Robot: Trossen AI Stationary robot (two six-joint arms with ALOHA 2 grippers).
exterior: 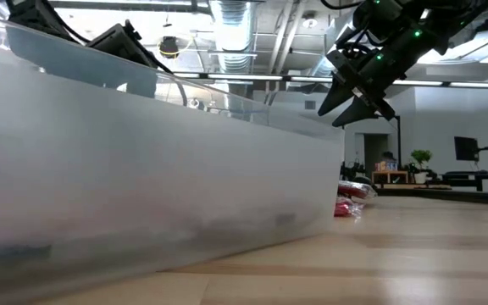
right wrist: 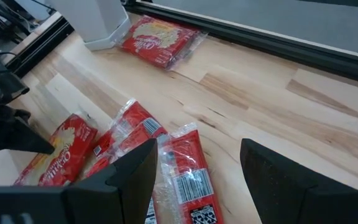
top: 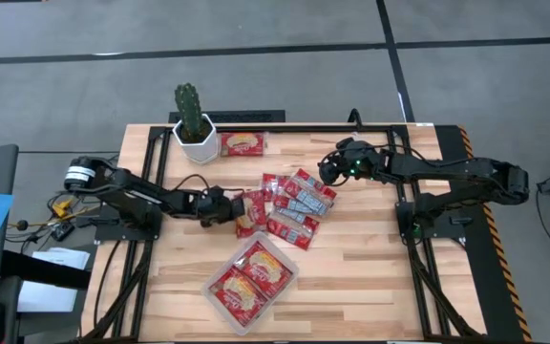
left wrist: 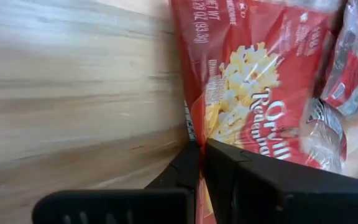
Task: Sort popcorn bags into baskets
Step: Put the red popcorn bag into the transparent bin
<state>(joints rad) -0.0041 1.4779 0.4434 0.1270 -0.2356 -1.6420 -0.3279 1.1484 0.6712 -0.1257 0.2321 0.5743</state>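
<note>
The table (top: 370, 258) is pale, smooth wood planks with visible grain. The popcorn bags (top: 289, 203) are glossy, crinkled red plastic film that catches the light. The tray (top: 220, 277) is clear plastic, cloudy in the low view. The gripper fingers (right wrist: 135, 174) look matt black plastic.

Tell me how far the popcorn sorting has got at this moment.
Two popcorn bags already lie in the clear tray. The left hand is shut on a bag at the pile's edge. The right hand hovers open above the pile. Several bags there and one beside the cactus pot remain.
</note>
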